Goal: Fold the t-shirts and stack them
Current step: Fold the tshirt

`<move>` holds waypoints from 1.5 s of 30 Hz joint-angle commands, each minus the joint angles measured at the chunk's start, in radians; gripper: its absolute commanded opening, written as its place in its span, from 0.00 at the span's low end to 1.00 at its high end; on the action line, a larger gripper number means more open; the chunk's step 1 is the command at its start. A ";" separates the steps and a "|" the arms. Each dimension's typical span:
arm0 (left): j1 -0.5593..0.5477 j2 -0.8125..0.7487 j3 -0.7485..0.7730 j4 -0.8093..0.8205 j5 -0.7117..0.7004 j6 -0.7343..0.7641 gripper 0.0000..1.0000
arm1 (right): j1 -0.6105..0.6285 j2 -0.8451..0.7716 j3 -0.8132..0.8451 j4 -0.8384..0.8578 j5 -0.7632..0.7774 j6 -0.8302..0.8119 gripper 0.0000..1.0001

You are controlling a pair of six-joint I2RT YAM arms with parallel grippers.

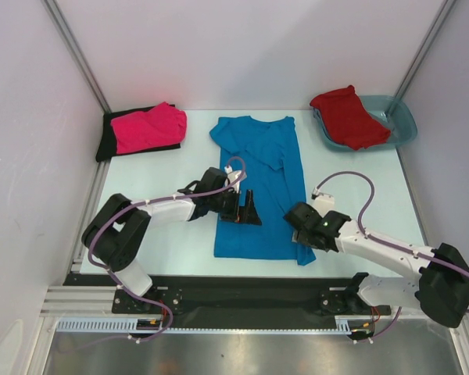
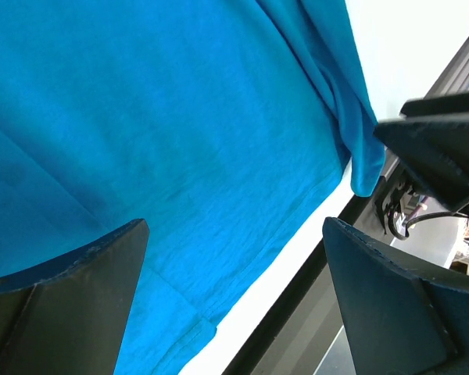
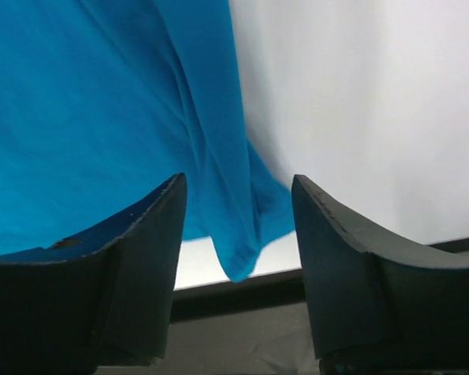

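Observation:
The bright blue t-shirt point(image 1: 258, 168) lies flat mid-table with its sides folded inward. My left gripper point(image 1: 246, 209) hovers over its lower left part, jaws wide open and empty point(image 2: 236, 226); the blue cloth point(image 2: 180, 133) and its hem corner fill that wrist view. My right gripper point(image 1: 301, 230) is at the shirt's lower right corner, also open point(image 3: 238, 181). The blue corner point(image 3: 242, 262) hangs loose between the fingers, not pinched. A hot pink shirt point(image 1: 150, 126) lies folded on a black one point(image 1: 107, 144) at the back left. The red shirt point(image 1: 348, 117) sits in the tub.
A translucent teal tub point(image 1: 402, 125) stands at the back right. The table's dark front rail point(image 1: 242, 289) runs just below the blue shirt's hem. White walls and metal posts enclose the table on three sides.

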 commanded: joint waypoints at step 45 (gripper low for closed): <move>0.001 0.047 -0.007 -0.032 0.045 0.069 1.00 | -0.076 -0.154 0.045 -0.203 0.153 0.036 0.00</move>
